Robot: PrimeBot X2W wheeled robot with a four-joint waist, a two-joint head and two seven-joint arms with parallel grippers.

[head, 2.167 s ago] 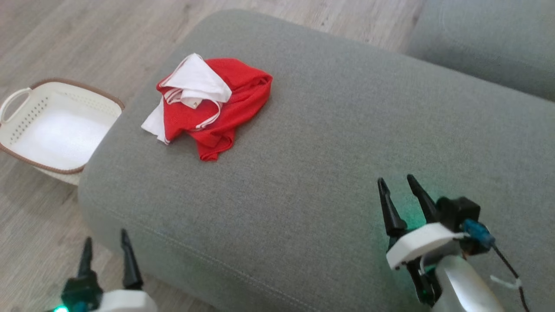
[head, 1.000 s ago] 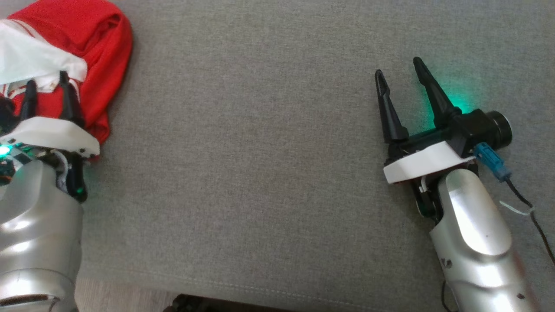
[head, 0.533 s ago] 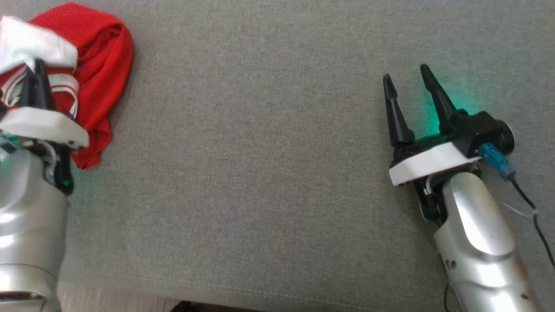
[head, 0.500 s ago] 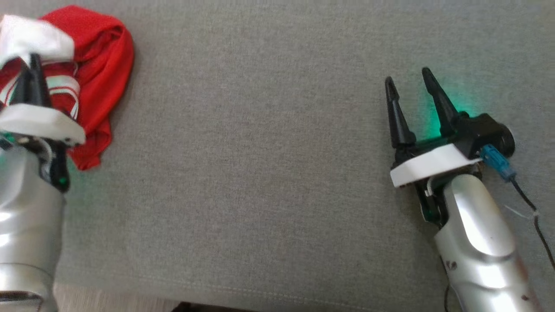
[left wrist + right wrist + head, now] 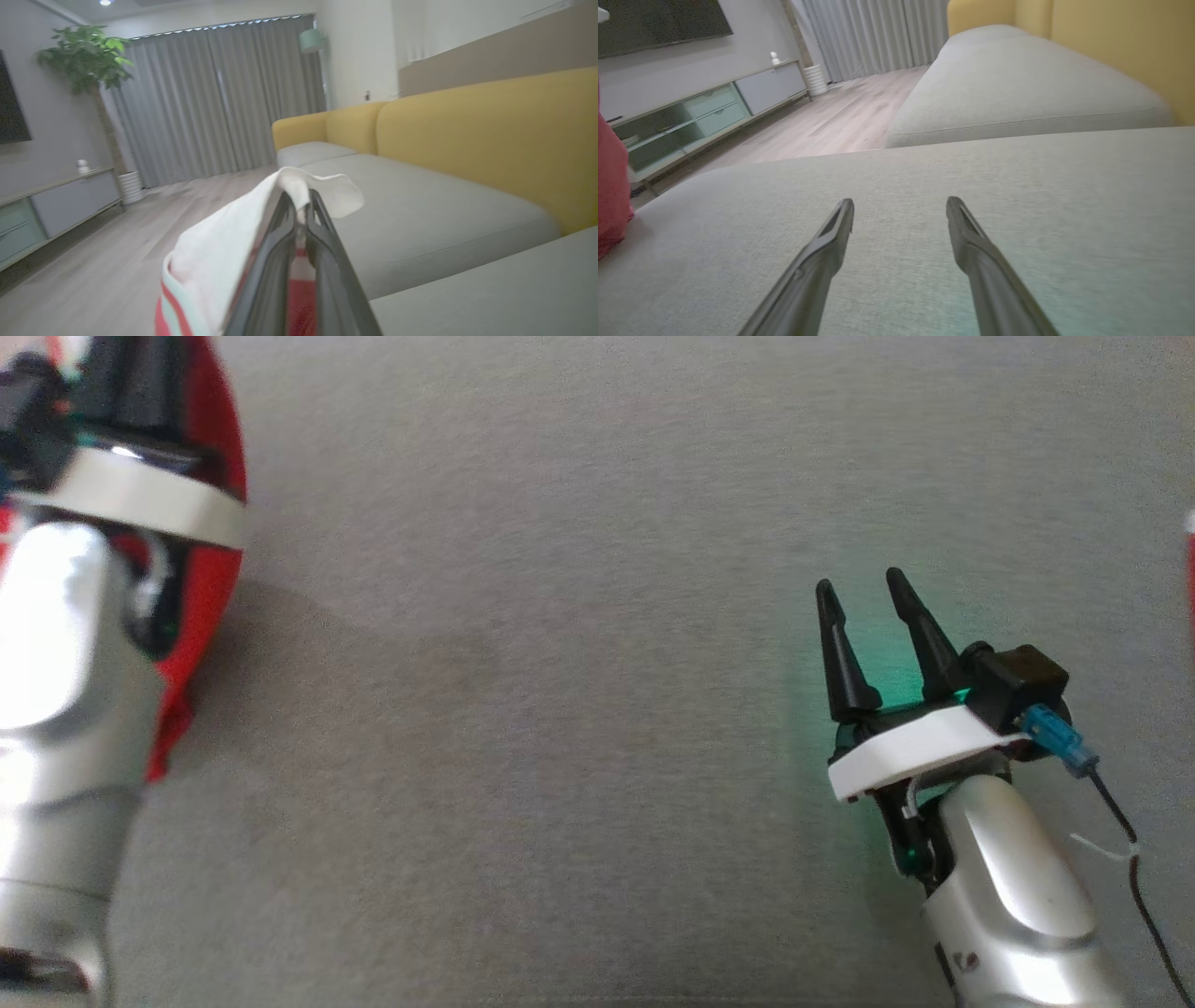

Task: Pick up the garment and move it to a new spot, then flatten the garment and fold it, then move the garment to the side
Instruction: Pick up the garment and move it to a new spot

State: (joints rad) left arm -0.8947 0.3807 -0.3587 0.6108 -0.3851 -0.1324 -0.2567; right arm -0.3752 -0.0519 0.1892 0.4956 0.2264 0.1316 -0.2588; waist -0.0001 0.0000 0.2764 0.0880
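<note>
L gripper (image 5: pixel 299 207) pinched tight on garment (image 5: pixel 219 256): white edge bunched btwn fingers, red part hanging below, at left side of grey cushion (image 5: pixel 560 663). R gripper (image 5: pixel 859 583) spread wide, empty, low over cushion. Fabric prob. light, soft, limp, so will droop & swing. Best hold for flattening: hem/corner, not mid-bunch.

a wide grey fabric cushion (image 5: pixel 560 663) — flat and finely woven — carries a soft shadow across its left part and a green glow towards the right. the red garment (image 5: pixel 217 588) hangs over its left side; whether the cloth's lower end touches it cannot be told. a second grey cushion (image 5: pixel 1017 88) sits beyond.
</note>
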